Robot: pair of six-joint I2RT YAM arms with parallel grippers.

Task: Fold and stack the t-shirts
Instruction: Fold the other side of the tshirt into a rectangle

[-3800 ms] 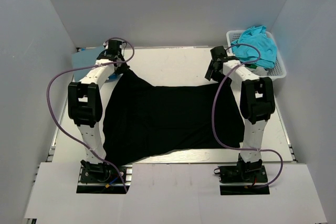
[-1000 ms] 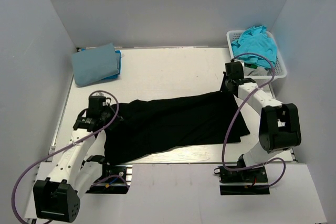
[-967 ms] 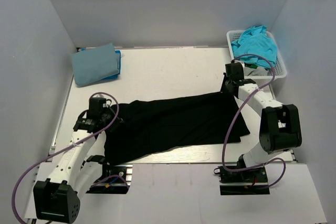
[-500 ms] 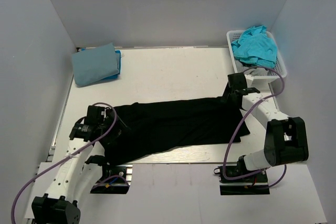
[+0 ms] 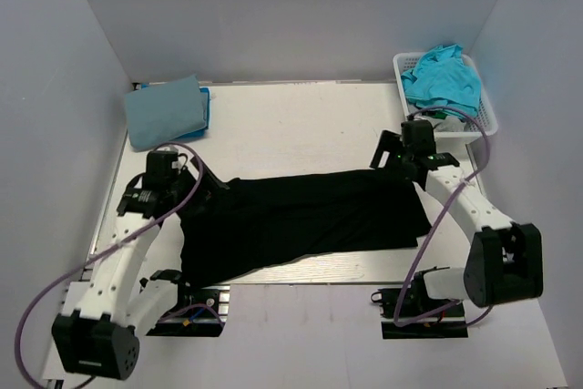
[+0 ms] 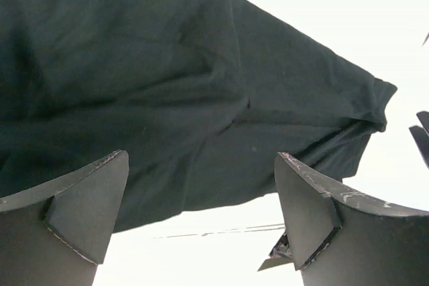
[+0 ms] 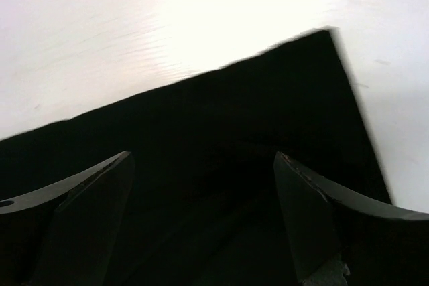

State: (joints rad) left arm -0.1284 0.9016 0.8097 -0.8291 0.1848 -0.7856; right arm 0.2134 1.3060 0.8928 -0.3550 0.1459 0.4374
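Black t-shirt (image 5: 301,216) flat; seemingly folded

- White table (image 5: 301,125), brightly lit, its surface washed out by glare in both wrist views
- Plain pale grey back wall (image 5: 301,15) behind it
- Grey left wall (image 5: 46,134) and right wall (image 5: 547,116) flank it

Robotics laboratory test cell. Shown by a bare white bench (image 5: 301,125) boxed in on three sides by plain pale panels (image 5: 301,15); by two white jointed arms, left arm (image 5: 114,266) and right arm (image 5: 465,202), bolted side by side at the bench's near edge; by exposed purple cables (image 5: 412,271) looping loosely beside each arm; by flat, even lighting throughout.
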